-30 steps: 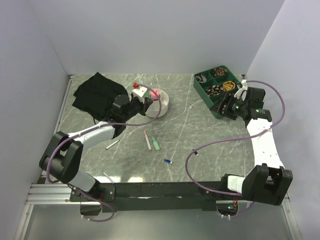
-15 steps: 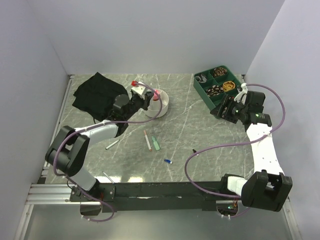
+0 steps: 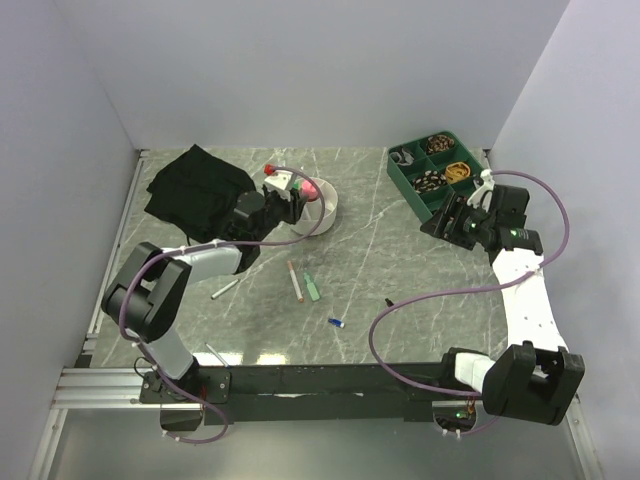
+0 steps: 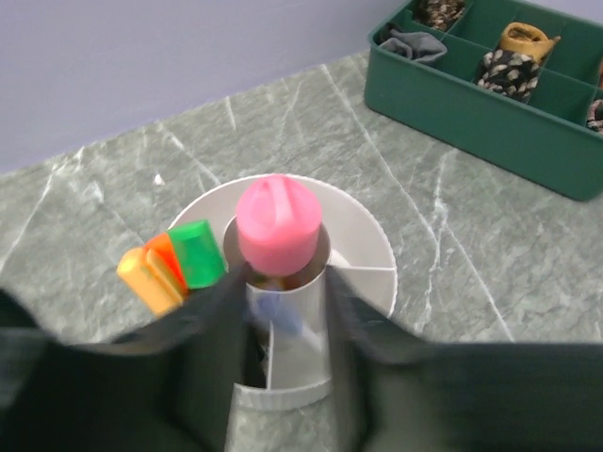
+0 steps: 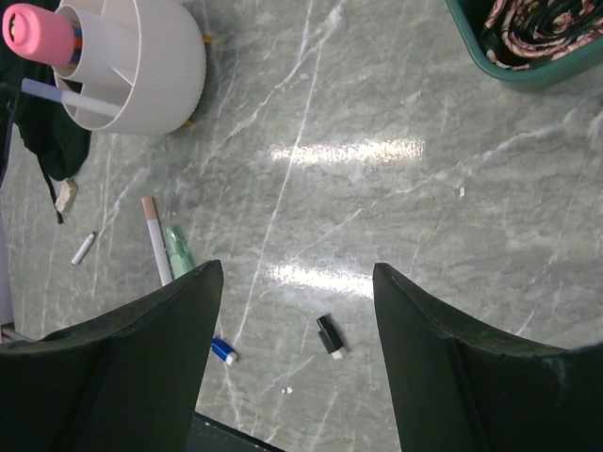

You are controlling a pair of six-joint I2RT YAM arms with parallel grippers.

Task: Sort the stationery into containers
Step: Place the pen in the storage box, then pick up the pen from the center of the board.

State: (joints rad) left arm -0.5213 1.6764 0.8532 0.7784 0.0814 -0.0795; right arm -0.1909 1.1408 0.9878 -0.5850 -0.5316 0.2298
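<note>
Nearest the arm bases, a thin grey pen [image 3: 215, 352] lies on the marble worktop [image 3: 420, 270]. Further in rest a tiny blue piece [image 3: 336, 322] and a black piece [image 3: 389, 301]. Past these a pale green highlighter [image 3: 312, 288] lies just beside a pink-tipped pen [image 3: 295, 281], with a short white pen [image 3: 225, 288] off to the left. Beyond them the white bowl [image 4: 367, 247] holds the pink-capped bottle [image 4: 278, 224] upright in its central tube. An orange highlighter [image 4: 151, 276] and a bright green highlighter [image 4: 196, 252] stand together in an outer compartment. The left end effector [image 4: 285, 287] is released, its fingers parted on either side of that tube. The right end effector [image 5: 294, 282] hangs spread wide over bare worktop, grasping nothing, near the green tray [image 3: 435, 175]. Farthest back on the left sits the black bag [image 3: 195, 185].
</note>
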